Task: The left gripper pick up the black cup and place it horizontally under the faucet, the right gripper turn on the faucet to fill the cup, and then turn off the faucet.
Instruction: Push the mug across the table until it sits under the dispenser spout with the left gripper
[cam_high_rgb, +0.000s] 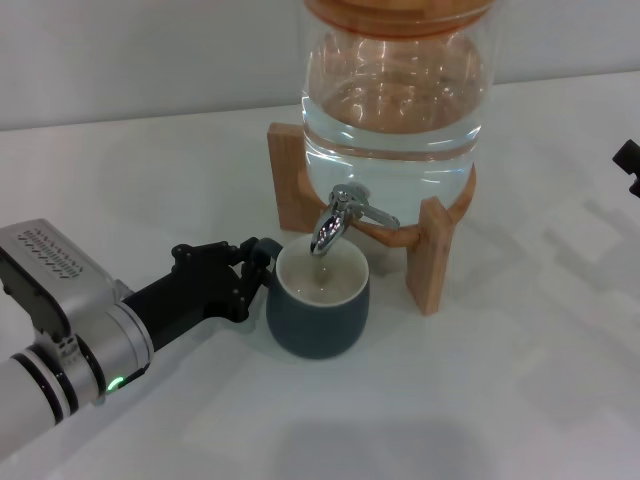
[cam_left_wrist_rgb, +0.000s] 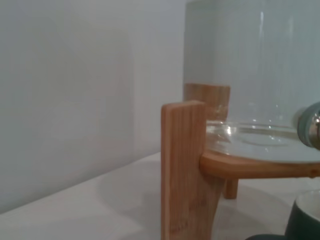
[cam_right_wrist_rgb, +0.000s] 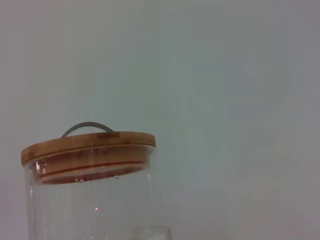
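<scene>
Head view shows your left pincer (cam_high_rgb: 252, 262) gripping the cup (cam_high_rgb: 319, 300) by its handle, upright under the faucet (cam_high_rgb: 338, 218). Whether water is running in is unclear. The shutting off is still to come; whether the turning on is too can't be told. The right pincer (cam_high_rgb: 628, 166) sits at the edge, state unclear.

The black cup (cam_high_rgb: 318, 297) stands under the faucet (cam_high_rgb: 338, 218), with the left gripper (cam_high_rgb: 252, 262) at its left.

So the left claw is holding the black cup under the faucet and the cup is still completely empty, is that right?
The first part, yes. The head view shows the left claw holding the black cup at its handle side under the faucet, but whether the cup is still completely empty can't be told from these views.
</scene>
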